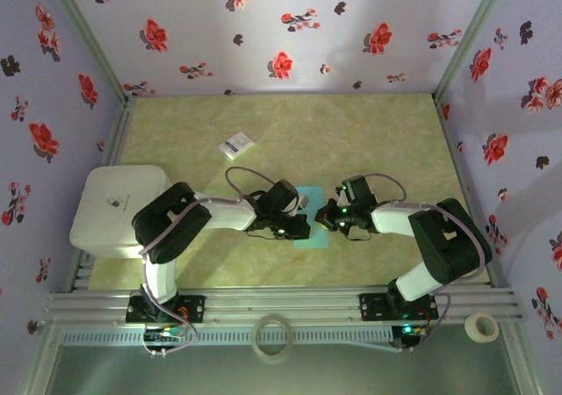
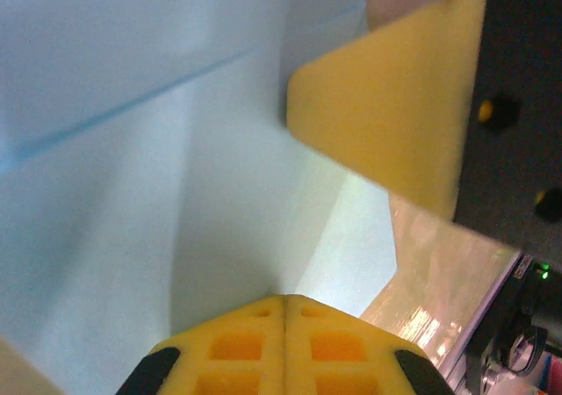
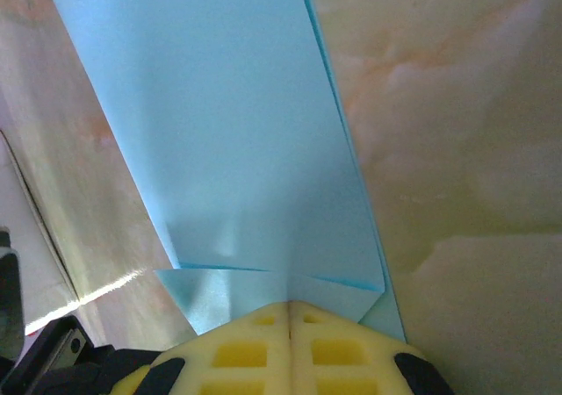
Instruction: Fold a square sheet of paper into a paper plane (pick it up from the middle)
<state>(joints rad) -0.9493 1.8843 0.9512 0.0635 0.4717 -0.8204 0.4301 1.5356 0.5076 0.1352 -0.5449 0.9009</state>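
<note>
1. The teal square sheet of paper (image 1: 311,237), partly folded, is seen flat at the middle of the table (image 1: 386,132), between the two grippers.
2. The left gripper (image 2: 285,303) is held closed, fingertips together over the sheet.
3. The right gripper (image 3: 290,307) is closed too, set at a folded edge.
4. A small printed card (image 1: 235,144) is seen farther back, to the left.

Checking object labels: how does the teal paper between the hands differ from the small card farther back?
The teal paper is blue-green; the small card is mostly white. The paper is clearly larger than the card. The paper is creased, with the left hand and right hand at it; the card lies apart, untouched. Both lie on the table.
</note>
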